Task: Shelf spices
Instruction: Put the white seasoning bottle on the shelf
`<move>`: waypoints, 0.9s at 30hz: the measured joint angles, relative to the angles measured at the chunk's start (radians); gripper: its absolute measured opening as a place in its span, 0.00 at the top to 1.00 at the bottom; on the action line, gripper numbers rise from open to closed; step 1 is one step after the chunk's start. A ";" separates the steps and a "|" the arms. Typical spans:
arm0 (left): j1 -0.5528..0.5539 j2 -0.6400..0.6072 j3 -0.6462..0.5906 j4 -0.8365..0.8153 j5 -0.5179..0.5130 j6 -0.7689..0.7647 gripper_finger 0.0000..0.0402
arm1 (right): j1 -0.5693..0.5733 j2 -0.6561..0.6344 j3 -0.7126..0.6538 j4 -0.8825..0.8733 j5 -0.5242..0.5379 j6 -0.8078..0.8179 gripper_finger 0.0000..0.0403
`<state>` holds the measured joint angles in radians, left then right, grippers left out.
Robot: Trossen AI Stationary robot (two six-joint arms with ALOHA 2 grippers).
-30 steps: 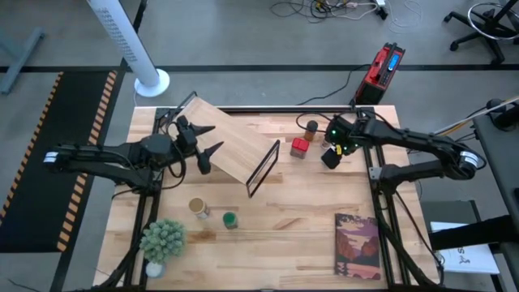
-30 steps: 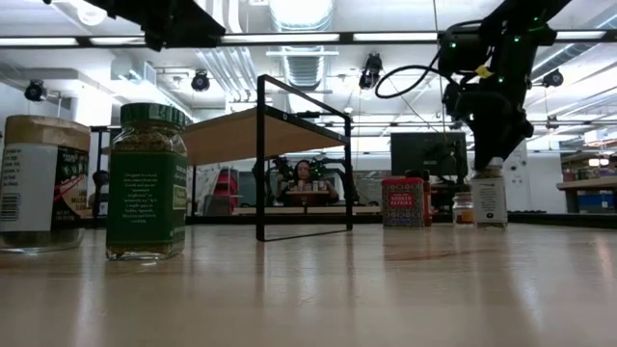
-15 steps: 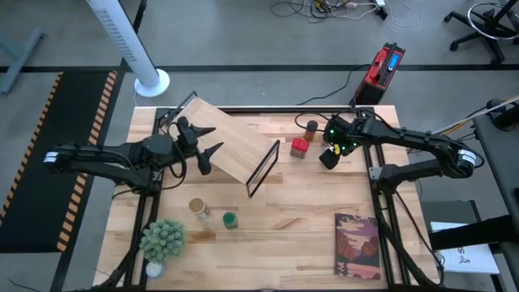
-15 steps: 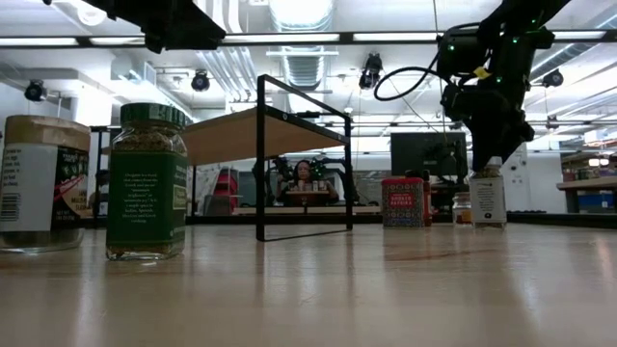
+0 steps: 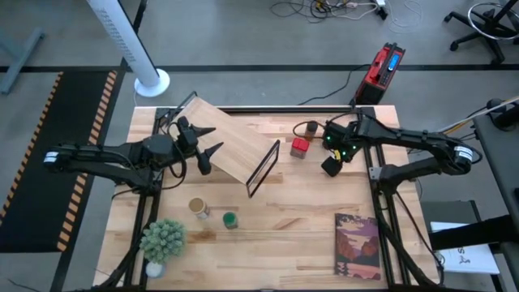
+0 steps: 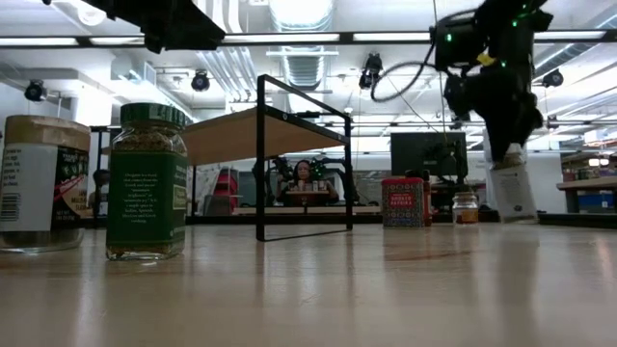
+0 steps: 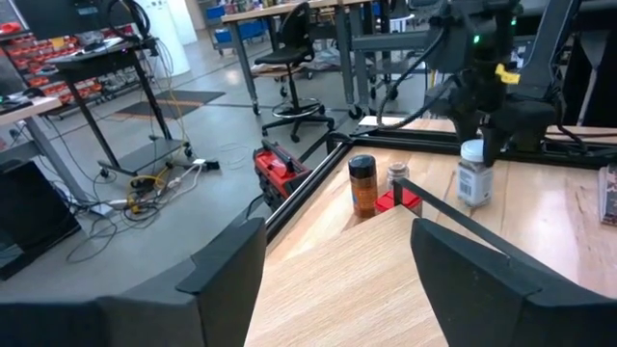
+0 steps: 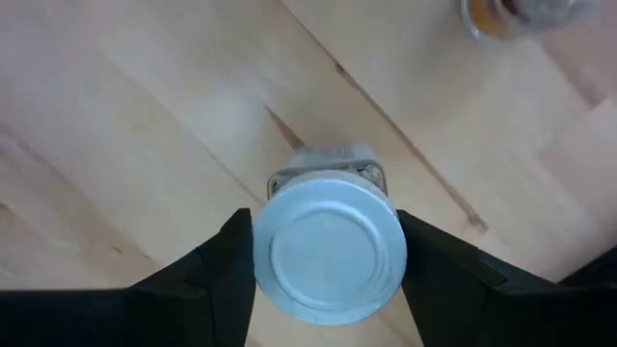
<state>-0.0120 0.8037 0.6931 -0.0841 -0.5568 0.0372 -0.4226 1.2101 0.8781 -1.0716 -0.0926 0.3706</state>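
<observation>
Going outward from the shelf [image 5: 236, 151]: on its near side stand the green-lidded jar [image 6: 147, 182] and tan-topped jar [image 6: 40, 183], labels too blurry to read; plenty of bare table [image 5: 284, 227] around them; left gripper [image 5: 204, 143] hovers over the shelf's plank end, fingers spread, holding nothing; past the black frame end sit the red tin [image 5: 300, 147] and brown jar [image 5: 311, 127]; right gripper [image 5: 331, 165] pinches the white-lidded jar [image 8: 326, 241] by its cap, just beyond the tin.

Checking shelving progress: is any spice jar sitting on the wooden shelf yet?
No: in the high view the shelf plank is bare, with the red tin and green-lidded jar on the table.
</observation>
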 joint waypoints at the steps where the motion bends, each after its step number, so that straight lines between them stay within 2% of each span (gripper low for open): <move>1: 0.000 0.000 0.000 0.000 0.000 0.000 0.38 | 0.011 -0.002 0.013 -0.003 0.004 0.000 0.50; 7: 0.000 -0.001 0.000 -0.003 0.000 -0.001 0.36 | 0.064 0.023 0.032 0.002 0.064 -0.012 0.44; 13: 0.000 -0.002 -0.001 -0.024 0.000 -0.004 0.37 | 0.081 0.067 0.024 0.009 0.067 -0.014 0.39; 27: 0.000 -0.026 -0.001 -0.046 0.000 -0.016 0.37 | 0.090 0.167 0.014 0.041 0.068 -0.046 0.49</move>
<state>-0.0120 0.7777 0.6918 -0.1304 -0.5571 0.0208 -0.3329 1.3770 0.8921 -1.0310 -0.0246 0.3251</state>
